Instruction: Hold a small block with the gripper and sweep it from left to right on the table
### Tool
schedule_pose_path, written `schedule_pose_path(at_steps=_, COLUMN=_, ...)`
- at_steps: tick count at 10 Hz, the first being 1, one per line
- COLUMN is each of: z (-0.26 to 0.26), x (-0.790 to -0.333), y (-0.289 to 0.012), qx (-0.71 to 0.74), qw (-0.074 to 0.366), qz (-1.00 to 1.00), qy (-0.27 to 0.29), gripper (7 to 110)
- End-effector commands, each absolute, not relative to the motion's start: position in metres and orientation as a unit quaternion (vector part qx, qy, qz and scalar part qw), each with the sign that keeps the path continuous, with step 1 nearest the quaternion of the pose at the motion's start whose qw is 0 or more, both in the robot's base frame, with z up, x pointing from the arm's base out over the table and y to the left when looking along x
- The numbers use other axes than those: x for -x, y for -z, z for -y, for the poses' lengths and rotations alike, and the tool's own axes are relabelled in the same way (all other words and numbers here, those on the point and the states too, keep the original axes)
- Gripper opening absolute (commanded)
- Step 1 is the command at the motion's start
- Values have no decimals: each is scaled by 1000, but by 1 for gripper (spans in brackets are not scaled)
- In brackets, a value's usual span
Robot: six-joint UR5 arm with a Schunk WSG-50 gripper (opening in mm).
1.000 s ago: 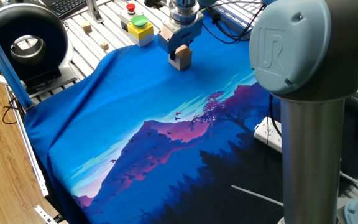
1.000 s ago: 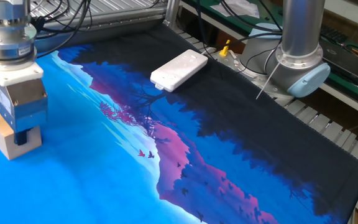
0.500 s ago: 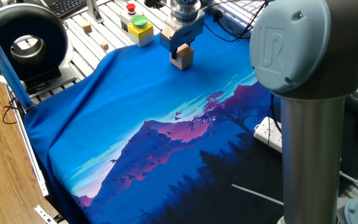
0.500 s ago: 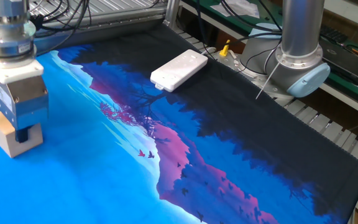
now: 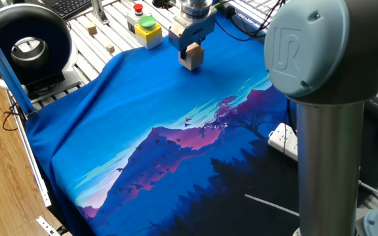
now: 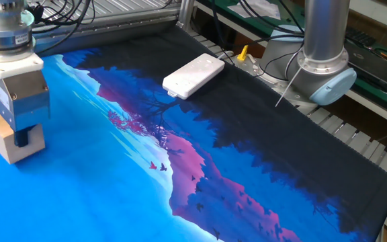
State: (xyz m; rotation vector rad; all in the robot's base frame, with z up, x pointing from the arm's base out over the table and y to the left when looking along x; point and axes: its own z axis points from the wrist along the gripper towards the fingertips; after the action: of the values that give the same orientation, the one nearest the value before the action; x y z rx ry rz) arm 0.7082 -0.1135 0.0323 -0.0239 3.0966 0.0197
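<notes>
The small block [image 5: 191, 58] is a light tan wooden cube held just above the blue cloth of the table [image 5: 143, 105] near its far edge. It shows at the left edge of the other fixed view [image 6: 9, 138]. My gripper [image 5: 192, 52] is shut on the block from above, dark fingers [image 6: 23, 138] pressed on its sides. The gripper also shows in the other fixed view [image 6: 20, 138], upright over the block.
A yellow box with red and green buttons [image 5: 144, 27] stands just left of the gripper. Tiny wooden cubes [image 5: 92, 28] lie on the slats. A white power strip [image 6: 193, 75] lies on the cloth. The arm's grey column [image 5: 320, 118] rises at the right.
The gripper with the block has risen a little. It stays shut on the block.
</notes>
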Motion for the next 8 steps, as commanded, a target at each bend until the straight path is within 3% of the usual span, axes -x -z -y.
schedule_pose_path(at_steps=1, z=101, x=-719, y=-22, qx=0, qw=39, qz=-999, qy=-20, gripper=7)
schedule_pose_path(at_steps=8, z=84, x=-719, y=-16, qx=-18, qw=43, qz=-999, qy=-18, gripper=7)
